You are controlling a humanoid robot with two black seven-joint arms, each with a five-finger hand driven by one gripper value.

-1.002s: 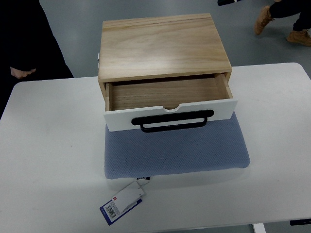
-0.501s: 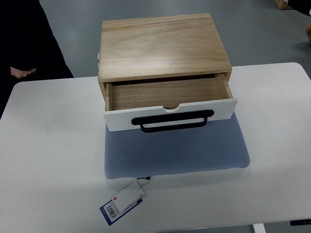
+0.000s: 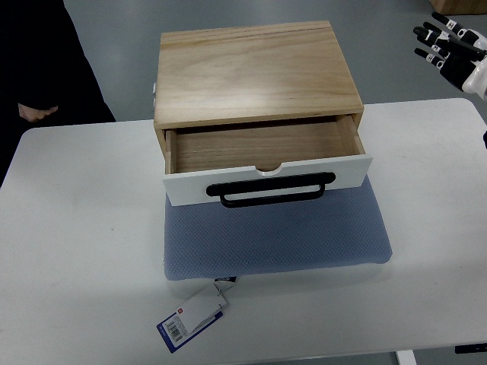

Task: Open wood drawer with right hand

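A light wood box (image 3: 255,72) stands on a blue-grey mat (image 3: 275,239) on the white table (image 3: 84,251). Its drawer (image 3: 262,148) is pulled out and shows an empty wooden inside. The drawer has a white front (image 3: 266,181) with a black handle (image 3: 270,190). My right hand (image 3: 449,46) shows at the top right corner, fingers spread and holding nothing, well away from the drawer. My left hand is out of view.
A person in dark clothes (image 3: 42,68) stands at the far left behind the table, one hand (image 3: 34,112) near its back edge. A white and blue tag (image 3: 190,315) lies in front of the mat.
My right hand has come into view at the top right corner. The brown shoes seen on the floor at the top right have gone. The drawer has not moved.
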